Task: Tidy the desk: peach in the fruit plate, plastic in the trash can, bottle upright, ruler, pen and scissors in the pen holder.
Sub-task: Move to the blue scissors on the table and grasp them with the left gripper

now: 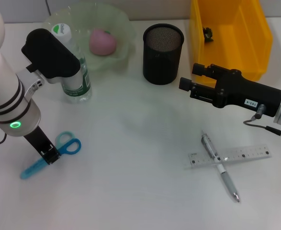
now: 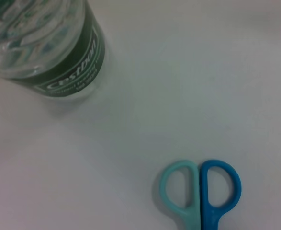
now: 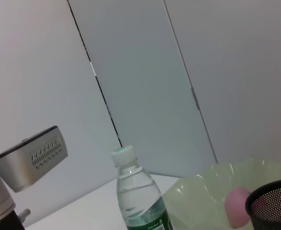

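I'm looking at an office-like test bench: a plain white surface (image 1: 140,191), grey partition panels (image 3: 145,86) behind, a mesh pen holder (image 1: 162,53), a yellow bin (image 1: 231,33).

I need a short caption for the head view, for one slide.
Left pincer on the scissors; bottle upright, peach in fruit plate, pen and ruler still crossed on the desk.

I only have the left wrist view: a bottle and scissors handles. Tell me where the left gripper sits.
Observer: The left gripper is down at the scissors, on the blade part just past the handles.
Operator: Now give me the pen holder.
Observer: The pen holder stands upright between the fruit plate and the yellow bin.
Operator: Report the pen and ruler.
Observer: The pen lies crossed over the ruler, on the robot's right.
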### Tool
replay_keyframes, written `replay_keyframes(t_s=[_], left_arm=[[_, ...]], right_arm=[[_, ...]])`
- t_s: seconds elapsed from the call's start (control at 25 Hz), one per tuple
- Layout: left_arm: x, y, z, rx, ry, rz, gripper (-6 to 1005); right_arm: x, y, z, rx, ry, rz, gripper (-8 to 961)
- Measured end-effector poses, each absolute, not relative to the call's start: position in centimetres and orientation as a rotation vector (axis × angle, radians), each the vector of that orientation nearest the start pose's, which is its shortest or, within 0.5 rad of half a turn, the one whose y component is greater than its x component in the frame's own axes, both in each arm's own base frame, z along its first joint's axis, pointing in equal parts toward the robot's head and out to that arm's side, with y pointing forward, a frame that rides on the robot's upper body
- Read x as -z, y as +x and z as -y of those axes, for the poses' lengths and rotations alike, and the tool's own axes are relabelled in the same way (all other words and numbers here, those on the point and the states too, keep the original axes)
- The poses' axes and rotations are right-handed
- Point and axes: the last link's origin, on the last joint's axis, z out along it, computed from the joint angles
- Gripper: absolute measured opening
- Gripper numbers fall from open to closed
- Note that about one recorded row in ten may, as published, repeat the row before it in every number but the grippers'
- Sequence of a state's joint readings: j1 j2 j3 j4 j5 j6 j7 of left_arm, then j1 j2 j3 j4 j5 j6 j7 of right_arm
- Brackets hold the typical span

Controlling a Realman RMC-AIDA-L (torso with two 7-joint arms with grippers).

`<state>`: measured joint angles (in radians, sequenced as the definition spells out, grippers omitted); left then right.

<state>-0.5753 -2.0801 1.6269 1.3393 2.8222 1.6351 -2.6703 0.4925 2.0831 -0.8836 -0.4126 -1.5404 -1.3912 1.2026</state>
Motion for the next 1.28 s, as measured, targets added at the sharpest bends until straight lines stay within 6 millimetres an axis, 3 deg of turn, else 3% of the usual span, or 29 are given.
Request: replay_keyframes(t_s=[0.2, 0.44, 0.64, 1.12, 1.28], left_arm=[[1.79, -20.64, -32.82, -0.965, -2.473, 0.847, 265], [1.59, -20.24, -33.08, -0.944, -2.46, 0.852, 390], [1.79, -20.31, -32.97, -0.963, -2.462, 0.85, 605], [2.11, -21.05, -32.76, -0.999, -2.46, 0.887, 735], [2.09, -21.06, -32.79, -0.998, -2.459, 0.885, 731]], right_arm=[[3.09, 26.2, -32.94, -0.98, -2.472, -0.718, 718], [3.09, 26.18, -32.95, -0.981, -2.472, -0.717, 718], [3.1, 26.22, -32.98, -0.978, -2.47, -0.719, 718], [3.11, 26.17, -33.18, -0.97, -2.468, -0.716, 720], [3.11, 26.17, -33.18, -0.97, -2.468, -0.716, 721]])
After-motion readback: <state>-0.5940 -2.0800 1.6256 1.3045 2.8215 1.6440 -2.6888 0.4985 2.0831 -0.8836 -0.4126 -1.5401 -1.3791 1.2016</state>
